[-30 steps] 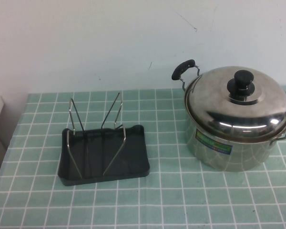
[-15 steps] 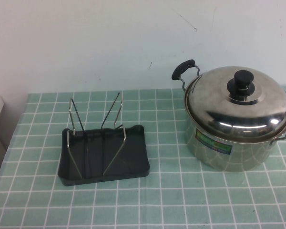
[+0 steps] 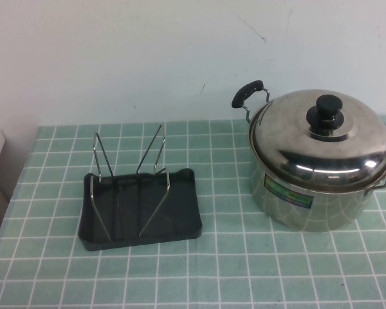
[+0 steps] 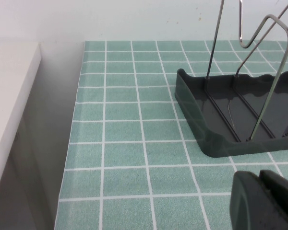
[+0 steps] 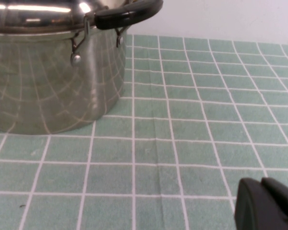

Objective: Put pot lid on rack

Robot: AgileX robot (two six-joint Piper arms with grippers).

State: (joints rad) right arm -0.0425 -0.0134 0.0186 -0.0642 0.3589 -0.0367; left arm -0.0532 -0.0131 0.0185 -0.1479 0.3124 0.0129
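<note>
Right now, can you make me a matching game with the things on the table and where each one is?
Things:
1. pot lid
2. rack
3. left gripper
4. right gripper

Places:
A. low by the pot's side handle, jaws shut
B. empty, on the table's left part
C. sitting on the steel pot
D. low beside the dark tray's corner, jaws shut

Pairs: 1-C, 2-B, 3-D, 4-A

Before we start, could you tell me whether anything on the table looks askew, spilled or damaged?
Nothing stands out. The pot lid sits squarely on the pot, and the rack stands level with its wires upright. The left gripper and right gripper are shut, low over the tablecloth.
</note>
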